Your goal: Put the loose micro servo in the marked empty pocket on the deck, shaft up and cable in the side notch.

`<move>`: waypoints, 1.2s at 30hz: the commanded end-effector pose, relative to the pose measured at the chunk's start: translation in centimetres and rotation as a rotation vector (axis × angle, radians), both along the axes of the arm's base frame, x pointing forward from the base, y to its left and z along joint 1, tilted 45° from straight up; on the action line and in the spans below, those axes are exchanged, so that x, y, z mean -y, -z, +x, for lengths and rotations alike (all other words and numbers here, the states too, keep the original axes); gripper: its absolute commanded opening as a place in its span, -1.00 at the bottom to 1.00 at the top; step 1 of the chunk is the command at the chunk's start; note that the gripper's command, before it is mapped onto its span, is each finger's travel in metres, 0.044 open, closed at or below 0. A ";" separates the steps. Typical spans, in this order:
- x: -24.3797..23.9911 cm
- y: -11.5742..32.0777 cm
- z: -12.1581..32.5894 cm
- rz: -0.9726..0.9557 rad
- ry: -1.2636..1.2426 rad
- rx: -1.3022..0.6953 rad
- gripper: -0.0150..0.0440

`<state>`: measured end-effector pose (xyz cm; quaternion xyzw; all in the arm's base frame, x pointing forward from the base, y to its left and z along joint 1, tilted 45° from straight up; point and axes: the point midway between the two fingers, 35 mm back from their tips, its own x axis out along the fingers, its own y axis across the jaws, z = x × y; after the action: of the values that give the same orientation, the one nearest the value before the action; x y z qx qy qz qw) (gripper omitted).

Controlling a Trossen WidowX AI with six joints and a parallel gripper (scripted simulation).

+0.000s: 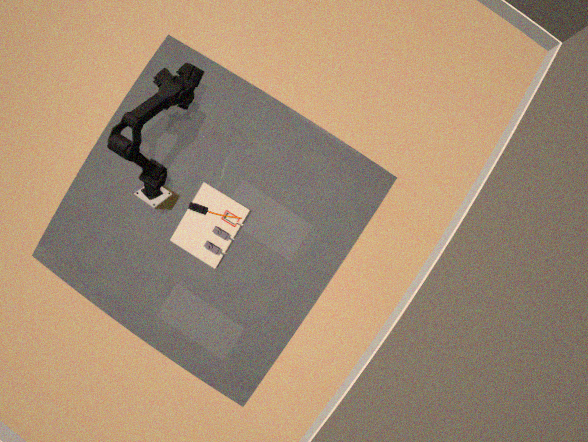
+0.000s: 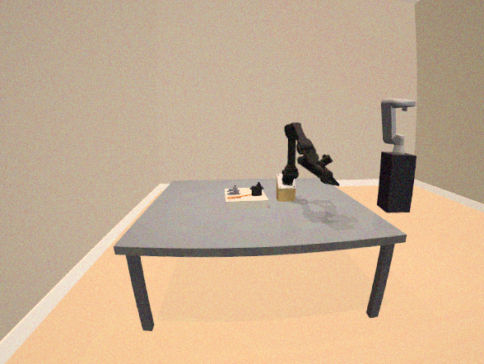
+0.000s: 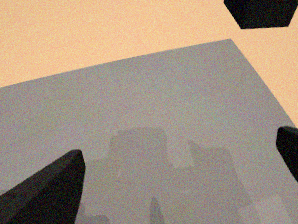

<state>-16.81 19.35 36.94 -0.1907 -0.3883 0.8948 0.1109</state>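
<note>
The loose micro servo (image 1: pixel 198 208) (image 2: pixel 257 190) is black and lies on the cream deck (image 1: pixel 192 233) (image 2: pixel 246 199), near the edge facing the arm's base. In the exterior view a small part sticks up from its top. Its orange cable (image 1: pixel 216 214) (image 2: pixel 239 197) runs across the deck to the marked pocket (image 1: pixel 230 218), a red outline, and over it. The servo's body is outside the pocket. My gripper (image 2: pixel 336 182) (image 3: pixel 182 147) is open and empty, high over the table and well away from the deck. Neither deck nor servo shows in the wrist view.
Two grey servos (image 1: pixel 221 233) (image 1: pixel 213 247) sit in the deck beside the marked pocket. The arm's base stands on a block (image 2: pixel 286 194) next to the deck. The table (image 1: pixel 310 165) (image 2: pixel 197 222) (image 3: pixel 165 90) has paler rectangular patches. Another grey arm (image 2: pixel 388 121) stands on a black pedestal beyond it.
</note>
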 end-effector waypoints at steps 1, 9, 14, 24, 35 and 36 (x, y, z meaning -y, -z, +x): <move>-1.4 0.9 1.1 -0.046 0.067 0.006 1.00; -5.2 3.8 5.2 -0.202 0.276 0.013 1.00; -6.8 5.6 8.3 -0.288 0.401 0.005 1.00; -9.0 9.6 15.3 -0.500 0.669 -0.042 1.00; -8.6 13.6 22.4 -0.722 0.939 -0.142 1.00; -8.5 14.0 23.1 -0.744 0.964 -0.154 1.00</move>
<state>4.36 28.20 24.20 -0.3094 0.0441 0.8458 0.4323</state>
